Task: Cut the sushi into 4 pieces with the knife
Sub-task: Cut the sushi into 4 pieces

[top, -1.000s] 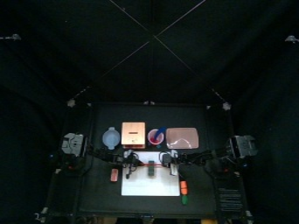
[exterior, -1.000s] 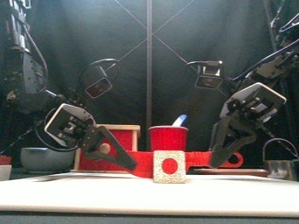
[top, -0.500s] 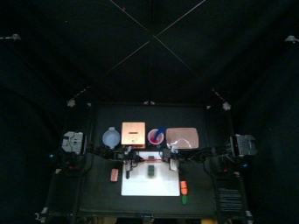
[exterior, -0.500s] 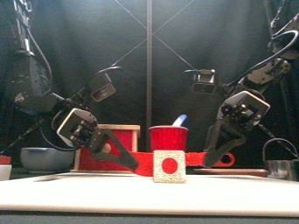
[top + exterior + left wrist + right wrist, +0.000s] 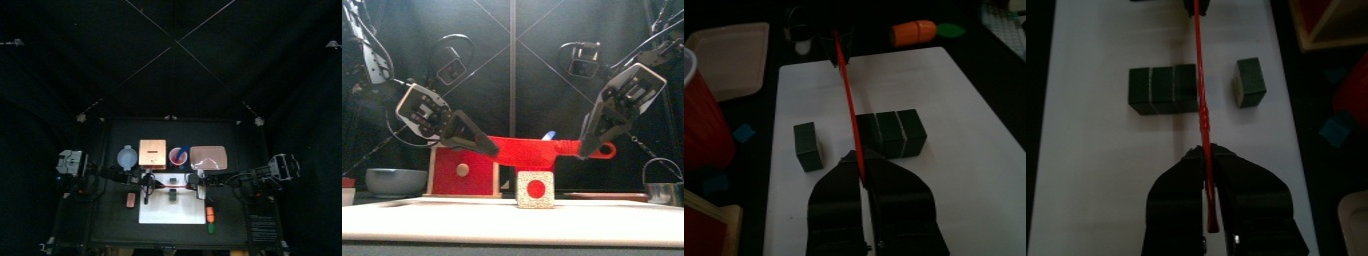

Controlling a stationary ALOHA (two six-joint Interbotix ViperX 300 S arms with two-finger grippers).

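The sushi roll (image 5: 537,188) lies on the white cutting board (image 5: 167,212), its end facing the front. It is split: three dark green blocks (image 5: 891,133) stay together and a single block (image 5: 806,145) lies apart. The same trio (image 5: 1164,87) and lone block (image 5: 1251,81) appear in the right wrist view. A red toy knife (image 5: 543,149) hangs level above the roll. My left gripper (image 5: 476,145) is shut on one end and my right gripper (image 5: 589,140) on the other. The blade (image 5: 844,90) runs over the gap between the blocks.
Along the back stand a blue-grey bowl (image 5: 127,157), the wooden box (image 5: 154,153), a red cup (image 5: 179,155) with a blue knife, and the pink tray (image 5: 210,157). An orange toy (image 5: 210,213) lies at the board's right edge. A small metal pot (image 5: 660,190) stands far right.
Both grippers have risen from low beside the sushi. The red knife is now stretched level between them, higher above the roll.
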